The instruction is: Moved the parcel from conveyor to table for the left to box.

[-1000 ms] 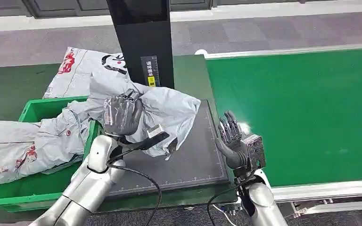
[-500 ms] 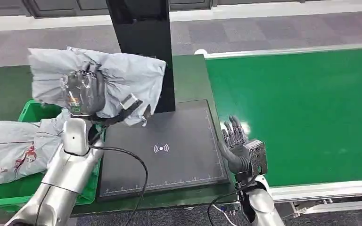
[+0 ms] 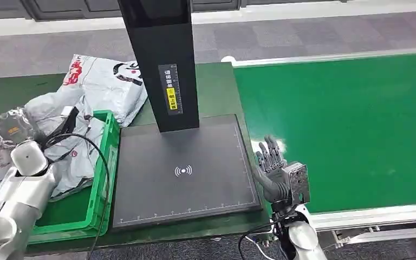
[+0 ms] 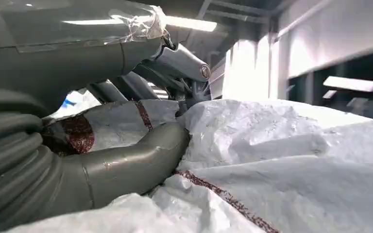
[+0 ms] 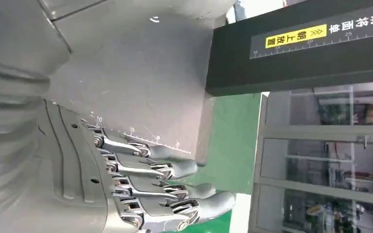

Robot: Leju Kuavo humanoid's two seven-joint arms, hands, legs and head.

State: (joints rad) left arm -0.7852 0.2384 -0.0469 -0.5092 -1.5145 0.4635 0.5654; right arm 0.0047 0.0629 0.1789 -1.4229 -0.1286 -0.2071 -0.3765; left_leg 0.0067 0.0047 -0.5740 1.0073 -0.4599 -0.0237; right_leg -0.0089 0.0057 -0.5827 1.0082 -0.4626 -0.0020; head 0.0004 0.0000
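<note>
The grey parcel (image 3: 70,146) lies crumpled in the green bin (image 3: 108,157) at the table's left, on top of other grey bags. My left hand (image 3: 12,125), wrapped in clear film, sits over the bin's far left with the parcel still in its grasp. In the left wrist view a fold of the parcel (image 4: 272,160) runs between the thumb (image 4: 126,165) and the straighter fingers above it. My right hand (image 3: 273,168) is held upright and open, empty, at the scanner pad's right edge beside the conveyor; its fingers (image 5: 175,170) are close together.
A black scanner pad (image 3: 184,173) with a tall black post (image 3: 162,59) fills the table's middle. One more printed bag (image 3: 105,86) lies on the table behind the bin. The green conveyor belt (image 3: 346,119) runs to the right.
My left arm swung the parcel from above the scanner pad leftward and down into the green bin. The right hand stayed near the pad's edge.
</note>
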